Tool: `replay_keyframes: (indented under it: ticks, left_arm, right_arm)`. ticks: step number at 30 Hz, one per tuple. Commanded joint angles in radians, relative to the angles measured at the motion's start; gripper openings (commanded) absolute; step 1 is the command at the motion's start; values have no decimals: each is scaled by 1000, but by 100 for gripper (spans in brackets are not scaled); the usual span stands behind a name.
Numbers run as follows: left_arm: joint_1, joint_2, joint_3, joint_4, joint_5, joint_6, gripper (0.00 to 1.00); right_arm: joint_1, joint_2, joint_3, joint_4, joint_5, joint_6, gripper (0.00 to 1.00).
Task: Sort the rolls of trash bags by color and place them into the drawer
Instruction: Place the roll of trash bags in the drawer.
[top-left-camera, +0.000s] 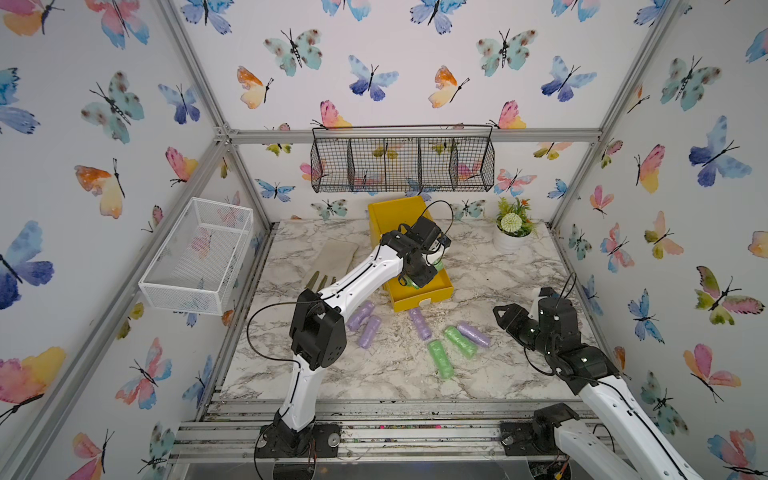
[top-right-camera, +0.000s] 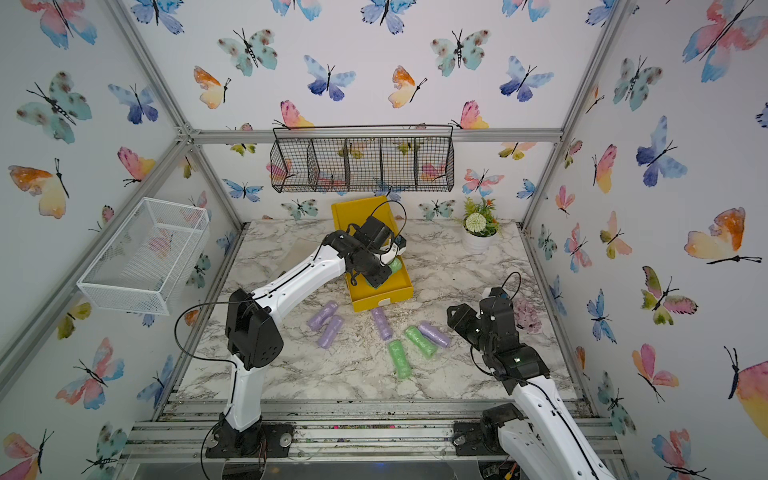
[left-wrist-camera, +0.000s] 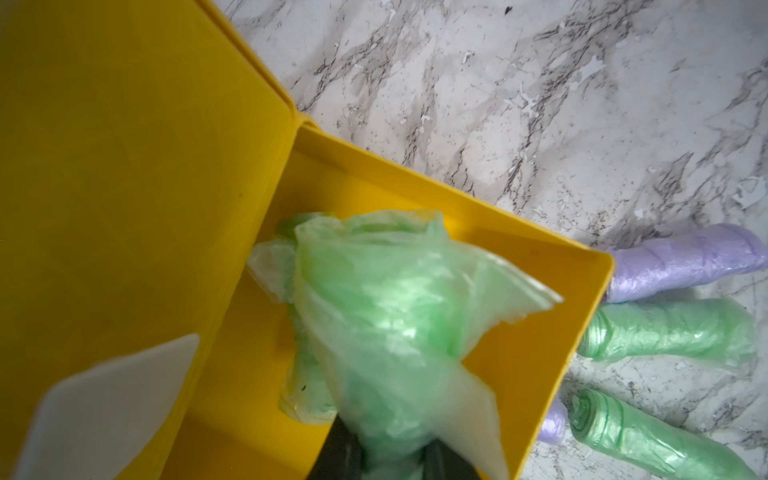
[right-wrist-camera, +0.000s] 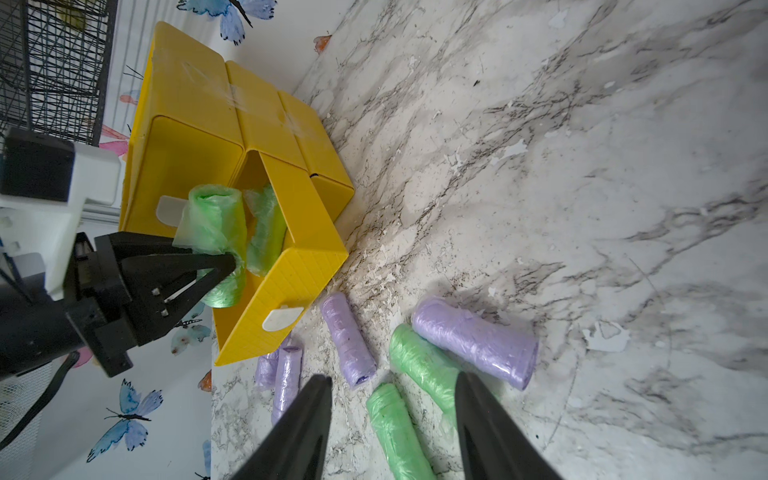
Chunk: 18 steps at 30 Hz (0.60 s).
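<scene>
Black fingers (left-wrist-camera: 338, 451) pinch crinkled green roll (left-wrist-camera: 386, 324) over open yellow drawer (left-wrist-camera: 478, 208); second green roll (left-wrist-camera: 305, 390) lies inside

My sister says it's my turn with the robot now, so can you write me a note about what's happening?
The left fingers are shut on a green roll, held over the open drawer.
The right fingers are open and empty, above the rolls on the table.
Done: a second green roll already lies in that drawer.
Left: drop the held one in, then add the two green rolls from the table. The four purple rolls need a drawer of their own.
No pink rolls are in view, and the other drawers are closed.
</scene>
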Motion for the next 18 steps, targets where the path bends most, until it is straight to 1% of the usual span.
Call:
replay_keyframes:
  ticks: [1,9,18]
  left_arm:
    - [-4,33,45,-33,-43,15,22]
    - [-4,121,130,-67,-46,6,23]
    - [-5,146,132,-83,-73,0,24]
  right_arm:
    - [-5,-5,-14,-11,3,-16,53]
    - [-5,-4,-16,-15,11,-20,53]
    - [-5,4,-22,-12,13,-25,53]
